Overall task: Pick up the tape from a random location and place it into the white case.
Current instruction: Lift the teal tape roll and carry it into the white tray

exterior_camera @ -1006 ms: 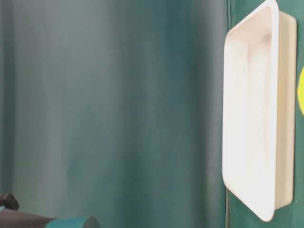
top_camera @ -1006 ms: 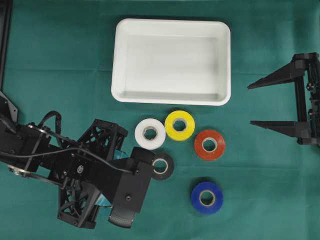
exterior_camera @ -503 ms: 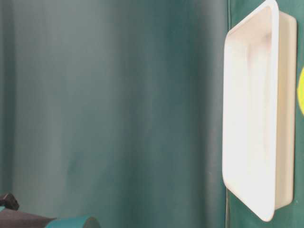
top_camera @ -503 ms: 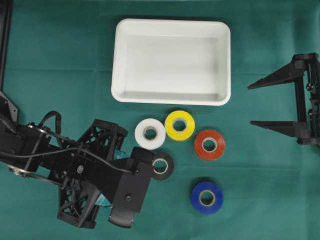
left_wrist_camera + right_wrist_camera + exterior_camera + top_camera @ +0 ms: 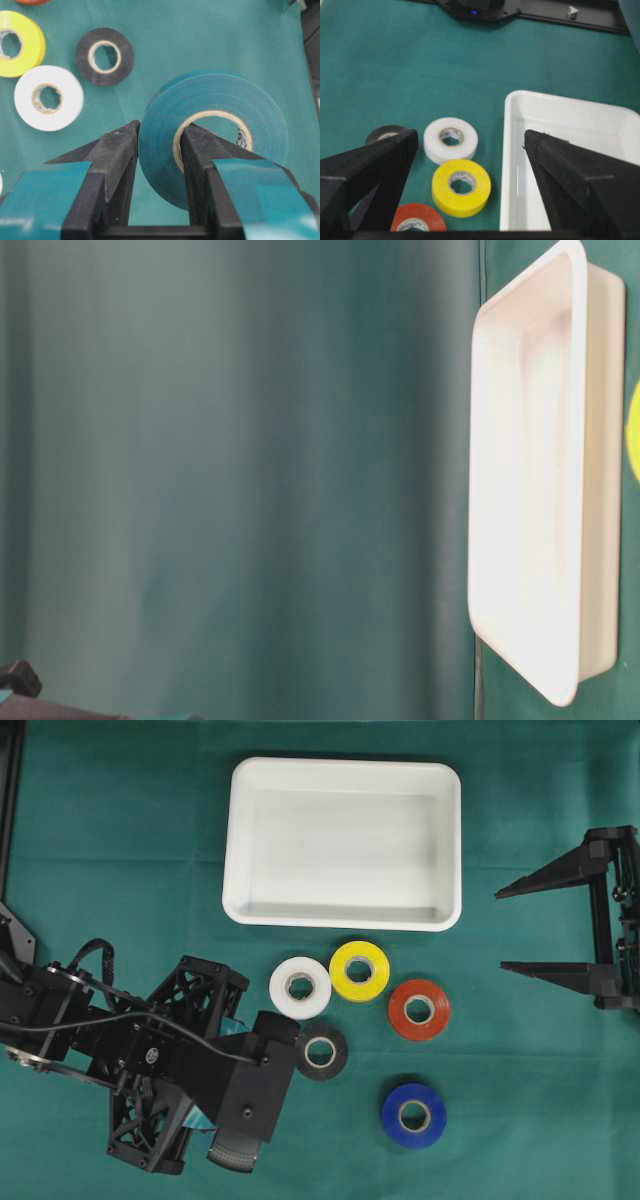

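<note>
Since a second ago the left arm's housing has slid slightly toward the left of the overhead view, uncovering more of the black roll (image 5: 321, 1052); the loose rolls, the white case (image 5: 343, 915) and the right arm are unchanged. Only the left wrist view shows the teal tape (image 5: 212, 135): the left gripper (image 5: 159, 150) pinches its wall, one finger outside and one through the core, over the green cloth (image 5: 120, 850). Overhead, the arm hides this roll. The right gripper (image 5: 520, 928) stands spread wide, holding nothing, well to the right of the case. Six rolls in all: teal, black, white (image 5: 300, 987), yellow (image 5: 359, 970), red (image 5: 419, 1009) and blue (image 5: 413, 1115). There is one case, with nothing in it.
</note>
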You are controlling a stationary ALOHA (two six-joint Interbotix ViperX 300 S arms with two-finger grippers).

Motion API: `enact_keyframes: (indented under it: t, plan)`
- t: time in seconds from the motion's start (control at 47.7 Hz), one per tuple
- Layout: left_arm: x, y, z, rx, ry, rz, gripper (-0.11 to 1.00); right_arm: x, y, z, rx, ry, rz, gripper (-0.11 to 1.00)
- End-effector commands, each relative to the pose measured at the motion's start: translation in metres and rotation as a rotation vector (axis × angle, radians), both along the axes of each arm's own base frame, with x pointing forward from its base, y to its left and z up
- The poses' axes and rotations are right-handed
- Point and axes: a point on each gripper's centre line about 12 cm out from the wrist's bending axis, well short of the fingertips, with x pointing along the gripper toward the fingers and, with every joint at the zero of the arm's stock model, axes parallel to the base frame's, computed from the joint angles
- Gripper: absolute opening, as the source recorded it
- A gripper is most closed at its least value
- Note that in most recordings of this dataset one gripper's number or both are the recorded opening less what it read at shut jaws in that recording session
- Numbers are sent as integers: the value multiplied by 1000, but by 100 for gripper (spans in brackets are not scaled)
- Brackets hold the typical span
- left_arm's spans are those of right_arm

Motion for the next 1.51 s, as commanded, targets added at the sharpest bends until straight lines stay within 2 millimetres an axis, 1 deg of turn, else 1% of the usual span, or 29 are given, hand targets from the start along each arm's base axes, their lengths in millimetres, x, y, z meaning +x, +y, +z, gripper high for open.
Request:
enact_keyframes:
  t: [0.0, 0.105, 0.189, 0.461, 0.545, 0.838, 0.964, 1.09, 1.194, 1.278, 1.362, 1.488]
  plan:
    - [-3, 2, 14, -13, -41, 4, 21, 3, 0, 11, -5, -28, -1, 91]
    - [-1, 11, 12, -12, -38, 29, 21, 3, 0, 11, -5, -28, 1, 91]
    - [2, 23, 11, -8, -34, 61, 21, 3, 0, 11, -5, -29, 1, 91]
    - [5, 75, 4, -3, -18, 204, 21, 3, 0, 11, -5, -29, 1, 91]
    - [3, 97, 1, 0, -11, 264, 21, 3, 0, 11, -5, -29, 1, 91]
    - [-13, 168, -6, 2, 8, 468, 21, 3, 0, 11, -8, -29, 2, 91]
    - [-27, 202, -8, 4, 12, 574, 21, 3, 0, 11, -14, -29, 2, 91]
    - [-43, 230, -13, 2, 25, 666, 21, 3, 0, 11, -17, -28, 4, 91]
    - [-55, 247, -17, 3, 28, 727, 21, 3, 0, 11, -17, -28, 2, 91]
    - [-62, 255, -19, 3, 24, 758, 21, 3, 0, 11, -17, -26, 4, 91]
    - [-67, 262, -21, 4, 18, 783, 21, 3, 0, 11, -17, -24, 2, 91]
    - [-66, 264, -23, 3, 8, 790, 21, 3, 0, 11, -15, -24, 2, 91]
